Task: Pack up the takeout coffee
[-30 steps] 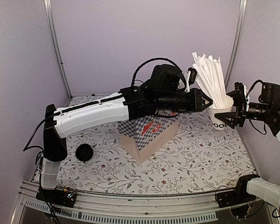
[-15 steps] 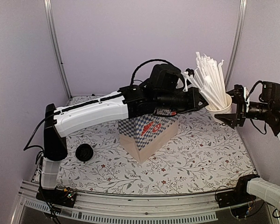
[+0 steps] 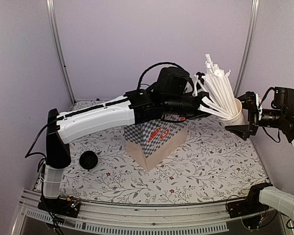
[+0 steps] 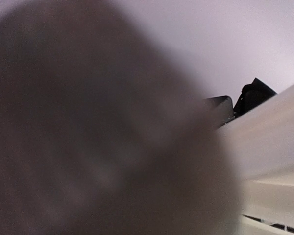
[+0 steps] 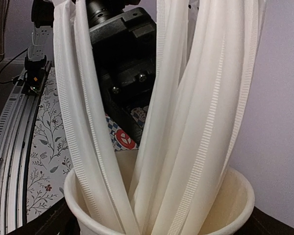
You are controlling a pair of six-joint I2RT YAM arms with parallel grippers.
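My left wrist camera is no use: a blurred brown-grey mass fills most of it, with only a pale band and a dark corner at the right. From above, the left hand (image 3: pixel 206 106) is closed at the bundle of white sticks (image 3: pixel 220 88), and the left arm hides the top of the checkered bag (image 3: pixel 157 134). A few sticks bend toward its tips, but I cannot tell whether it pinches one.

The right hand (image 3: pixel 241 113) has its fingers spread wide on either side of the stick cup (image 3: pixel 236 112), which is tilted. On the right wrist camera only dark finger corners show beside the cup's wall, and I cannot tell whether they press it. The cup's base is cut off there.

The takeout coffee (image 3: pixel 89 159) sits on the counter (image 3: pixel 210 161) near the left arm's base, well apart from both hands. From above I see mainly its round black lid and can hardly make out the cup body.

The stick cup is close to the right rear corner, near the upright post (image 3: pixel 247 44). The patterned counter lies open between the bag and the near rail (image 3: pixel 137 215).
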